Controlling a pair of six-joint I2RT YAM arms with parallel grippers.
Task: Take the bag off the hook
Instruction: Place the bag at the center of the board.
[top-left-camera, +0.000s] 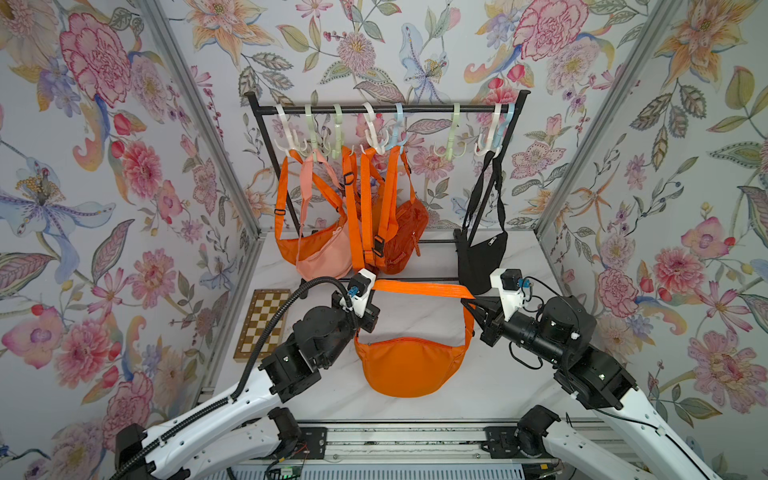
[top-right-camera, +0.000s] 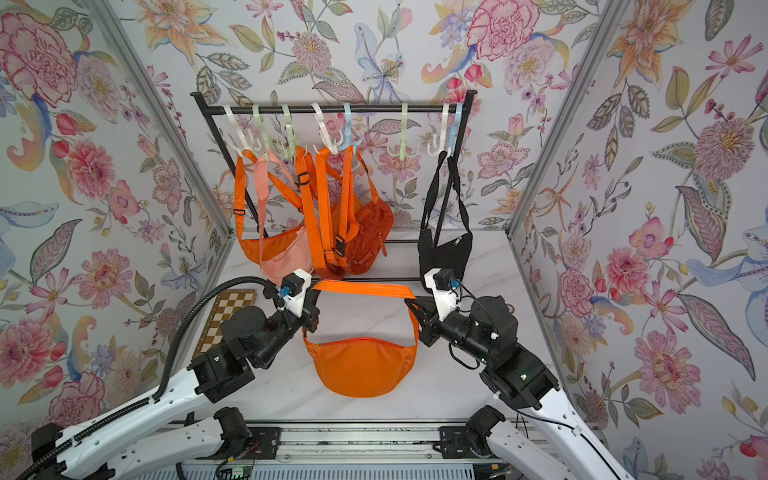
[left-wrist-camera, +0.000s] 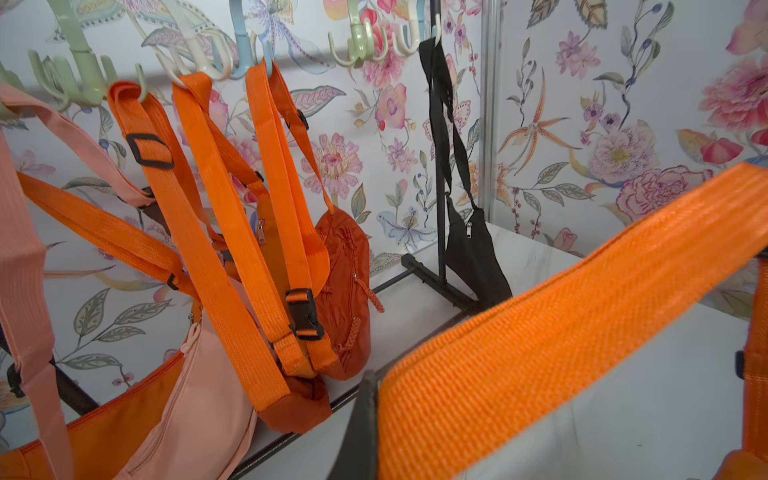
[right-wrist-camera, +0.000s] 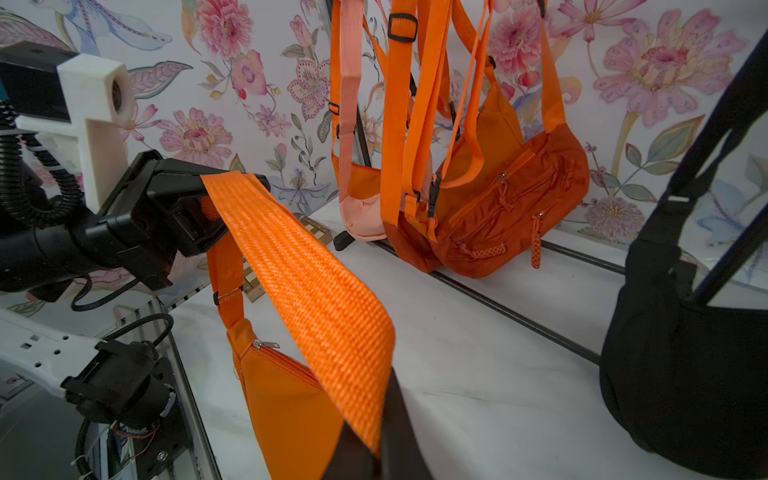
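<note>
- Spreading under everything is the white marbled counter (top-left-camera: 494, 386), walled on three sides by floral wallpaper.
- At its far end stands a black garment rack (top-left-camera: 428, 109), its rail running side to side.
- On the rack's left half hangs a crowded bunch: a bright orange bag (top-left-camera: 289, 247), a peach bag (top-left-camera: 326, 262) overlapping it, and a rust-orange bag (top-left-camera: 407, 230) behind long orange straps.
- In front of the rack, off every hook, the orange sling bag (top-left-camera: 409, 368) hangs between the two arms. Whether its lower edge touches the counter, I cannot tell.
- A black bag (top-left-camera: 482, 257) hangs alone at the rack's right end.
- The sling bag's strap (top-left-camera: 419, 289) stretches nearly level from one claw to the other.
- A chessboard (top-left-camera: 266, 324) lies flat by the left wall, partly hidden by the left arm.
- The left claw (right-wrist-camera: 237, 187) is closed tight on the strap's left end.
- The right claw (top-left-camera: 471, 303) is likewise clamped on the strap's right end, webbing pinched between its dark fingers.
- Pastel plastic hooks (top-left-camera: 455, 137) dangle along the rail.
</note>
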